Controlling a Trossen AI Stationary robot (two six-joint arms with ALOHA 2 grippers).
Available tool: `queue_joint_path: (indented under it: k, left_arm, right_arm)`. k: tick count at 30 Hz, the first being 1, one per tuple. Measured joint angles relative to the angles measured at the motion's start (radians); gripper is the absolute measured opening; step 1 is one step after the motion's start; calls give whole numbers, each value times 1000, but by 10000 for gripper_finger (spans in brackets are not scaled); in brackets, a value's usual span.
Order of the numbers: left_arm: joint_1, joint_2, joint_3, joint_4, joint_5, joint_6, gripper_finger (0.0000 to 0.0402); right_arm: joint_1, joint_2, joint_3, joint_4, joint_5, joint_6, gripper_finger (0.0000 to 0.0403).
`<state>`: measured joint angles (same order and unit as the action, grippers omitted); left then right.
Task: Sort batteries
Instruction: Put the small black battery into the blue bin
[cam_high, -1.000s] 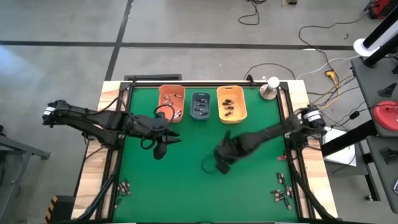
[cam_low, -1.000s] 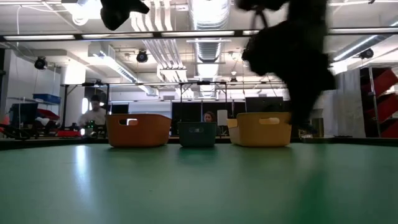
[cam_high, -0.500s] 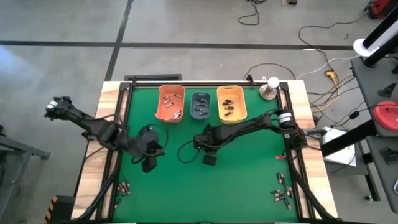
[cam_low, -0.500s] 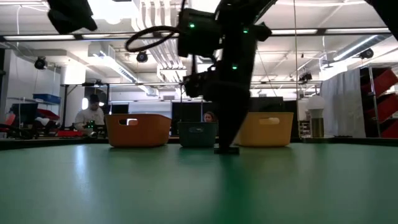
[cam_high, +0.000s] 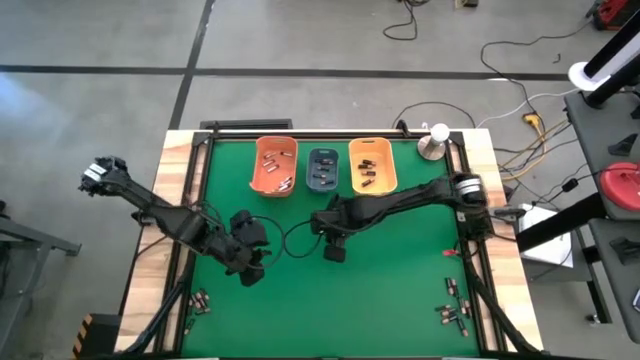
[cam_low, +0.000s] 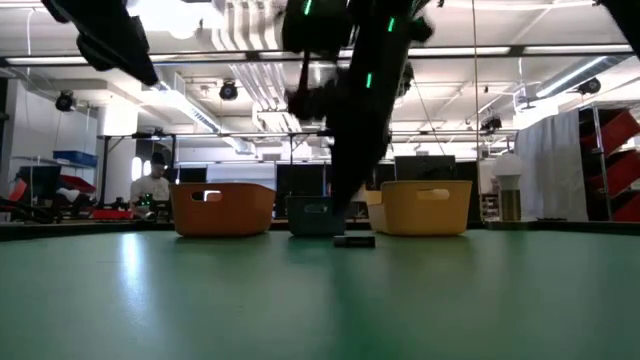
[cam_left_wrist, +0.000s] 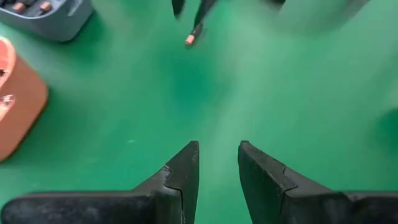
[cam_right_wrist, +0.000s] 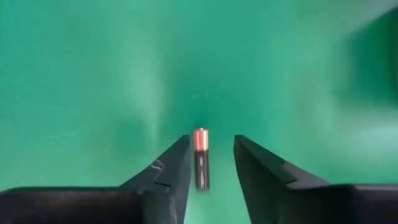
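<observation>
Three bins stand in a row at the far edge of the green table (cam_high: 400, 270) in the high view: an orange bin (cam_high: 275, 166), a blue-grey bin (cam_high: 324, 170) and a yellow-orange bin (cam_high: 371, 166), each with batteries inside. More loose batteries (cam_high: 455, 312) lie at the near right corner and a few (cam_high: 199, 300) at the near left. The right gripper (cam_high: 334, 248) is over mid-table in front of the bins; the left gripper (cam_high: 250, 270) hangs lower left of it

From the low view, a small dark battery (cam_low: 354, 240) lies on the mat under the right arm, in front of the blue-grey bin

In the left wrist view, the left gripper's fingers (cam_left_wrist: 186, 174) are parted and hold nothing, with only bare mat between them

Through the right wrist view, one battery (cam_right_wrist: 201, 158), coppery end forward, lies between the parted fingers (cam_right_wrist: 177, 165), nearer one of them; whether either pad touches it I cannot tell

My reading: the right gripper has just set this battery down; next, back it off to the right, then bring the left gripper to the battery
</observation>
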<state>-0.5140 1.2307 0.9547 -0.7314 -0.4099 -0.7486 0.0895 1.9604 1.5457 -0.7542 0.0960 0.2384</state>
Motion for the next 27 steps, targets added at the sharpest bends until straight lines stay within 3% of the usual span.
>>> queue_joint_path:
  k: [5, 10, 15, 20, 24, 27]
  left_arm:
    - [14, 91, -52, 210, 31, 71, 91]
    - [108, 202, -62, 476, 177, 292, 91]
    - [252, 322, 1, 570, 241, 542, 91]
    - [385, 469, 68, 645, 270, 681, 91]
    - [454, 566, 127, 626, 435, 702, 91]
    - [469, 619, 146, 626, 478, 739, 91]
  right_arm:
    - [59, -181, -14, -85, 43, 39, 148]
    - [154, -381, -15, -103, 207, 161, 161]
    - [291, -515, -15, -85, 414, 275, 157]
    - [423, -546, -19, -83, 611, 375, 144]
    - [490, -505, -23, -86, 688, 462, 140]
    - [507, -470, -23, -86, 742, 545, 142]
